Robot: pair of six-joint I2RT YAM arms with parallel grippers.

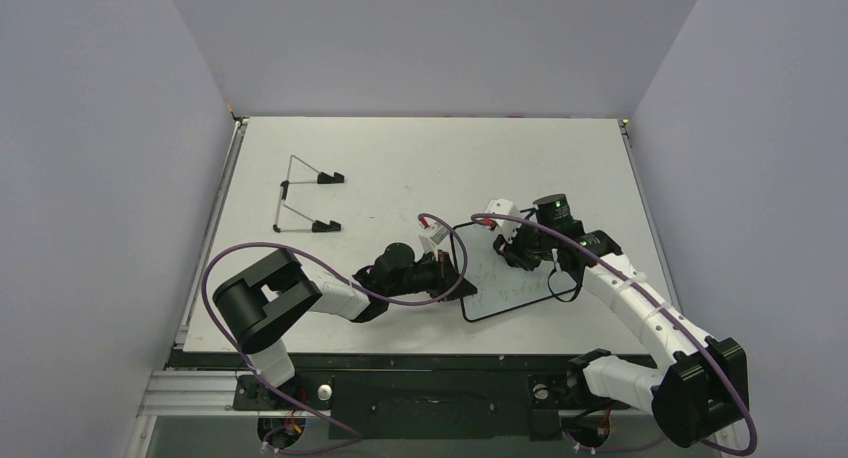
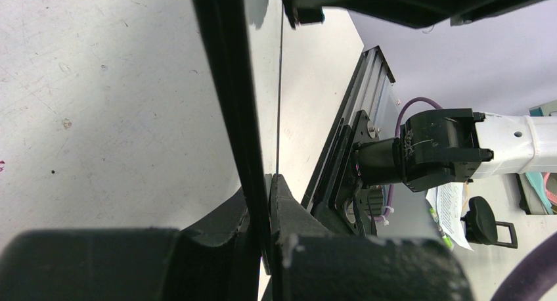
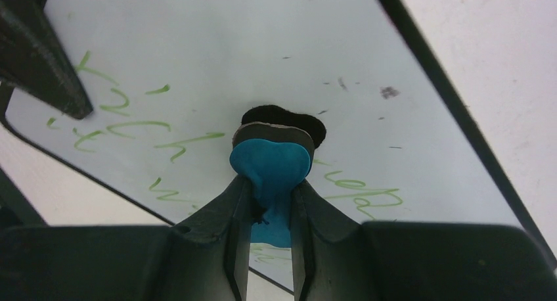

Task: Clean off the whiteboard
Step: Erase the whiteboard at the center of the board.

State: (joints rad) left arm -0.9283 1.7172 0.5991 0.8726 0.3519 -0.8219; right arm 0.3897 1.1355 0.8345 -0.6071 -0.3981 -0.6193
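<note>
Near the table's front edge: glossy white, black-rimmed whiteboard, green writing not wiped yet.
Left gripper clamps its rim so it stays put; right gripper pinches blue-and-black eraser block onto it.

From high behind the near edge, we look down over the whole counter. Both wrist views sit very close. All three share the whiteboard.

Both arms stretched forward, converging; left gripper low and level, clamped tight; right gripper angled downward, clamped tight.
</note>
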